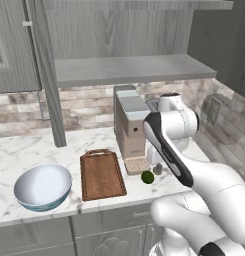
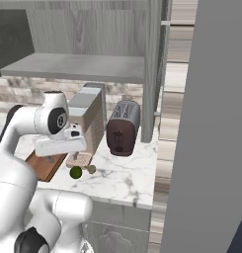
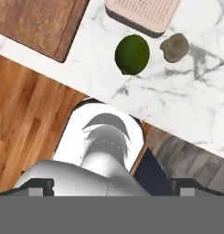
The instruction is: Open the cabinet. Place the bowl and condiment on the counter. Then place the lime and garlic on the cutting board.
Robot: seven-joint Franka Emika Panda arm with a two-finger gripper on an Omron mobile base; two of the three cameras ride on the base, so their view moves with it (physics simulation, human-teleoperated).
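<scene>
The cabinet [image 1: 129, 70] stands with its door [image 1: 50, 85] swung open. On the counter [image 1: 24, 150] the bowl [image 1: 42, 186] sits at the left. The cutting board [image 1: 101, 174] lies to its right, handle toward the wall. The lime [image 3: 132, 54] and the garlic [image 3: 174, 47] rest side by side on the marble, to the right of the board, just before a coffee machine's drip tray [image 3: 143, 13]. My gripper [image 3: 111, 187] hangs open above them, nothing between its fingers. The condiment is out of view.
A tall beige coffee machine [image 1: 130, 127] stands behind the lime [image 1: 147, 176] and garlic [image 1: 157, 169]. A dark toaster [image 2: 123, 127] sits to its right, near the open right door [image 2: 154, 69]. A brick backsplash runs behind. Beyond the counter edge lies wooden floor [image 3: 26, 114].
</scene>
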